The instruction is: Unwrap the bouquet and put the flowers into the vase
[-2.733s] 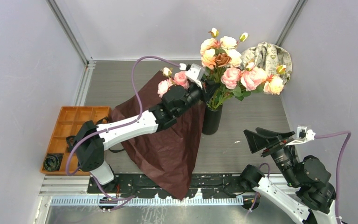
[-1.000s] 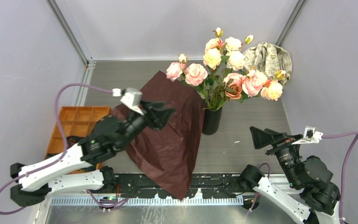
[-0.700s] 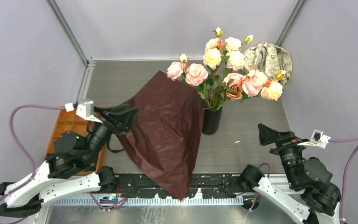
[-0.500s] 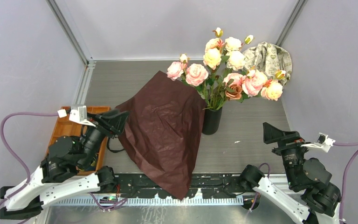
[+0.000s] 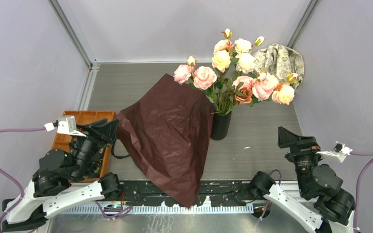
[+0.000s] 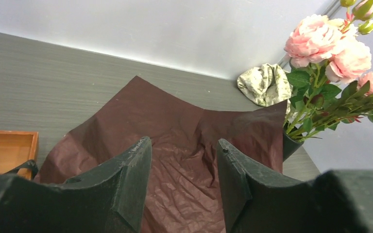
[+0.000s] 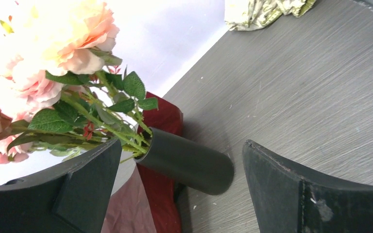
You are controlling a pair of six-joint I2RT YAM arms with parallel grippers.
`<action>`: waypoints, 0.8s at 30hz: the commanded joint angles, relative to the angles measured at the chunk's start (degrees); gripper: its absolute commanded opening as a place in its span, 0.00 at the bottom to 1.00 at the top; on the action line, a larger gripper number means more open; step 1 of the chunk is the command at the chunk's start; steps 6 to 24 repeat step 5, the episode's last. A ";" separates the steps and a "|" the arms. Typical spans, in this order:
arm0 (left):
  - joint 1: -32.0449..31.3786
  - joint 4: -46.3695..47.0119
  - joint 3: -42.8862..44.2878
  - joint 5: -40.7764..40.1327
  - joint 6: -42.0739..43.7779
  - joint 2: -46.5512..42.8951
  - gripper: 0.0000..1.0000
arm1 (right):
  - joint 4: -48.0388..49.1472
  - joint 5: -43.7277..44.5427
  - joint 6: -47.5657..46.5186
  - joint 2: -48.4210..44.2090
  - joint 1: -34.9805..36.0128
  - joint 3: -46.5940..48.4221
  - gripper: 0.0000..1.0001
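Flowers [image 5: 233, 63] stand in the black vase [image 5: 220, 125] beside the spread-out paper [image 5: 172, 141] — left gripper [image 6: 183, 145] half open, right gripper [image 7: 182, 145] spread wide, both holding nothing.

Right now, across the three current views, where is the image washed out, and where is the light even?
Right wrist view: the flowers at upper left wash out against the bright wall; the vase looks slanted from the camera's tilt. Top view: soft, even light, no glare on the table. Left wrist view: well exposed, wrapping paper creases clear.
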 commanded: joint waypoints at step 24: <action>-0.16 -1.15 1.46 -2.62 -0.47 -0.99 0.53 | -4.22 5.44 5.81 0.31 -0.14 0.94 0.99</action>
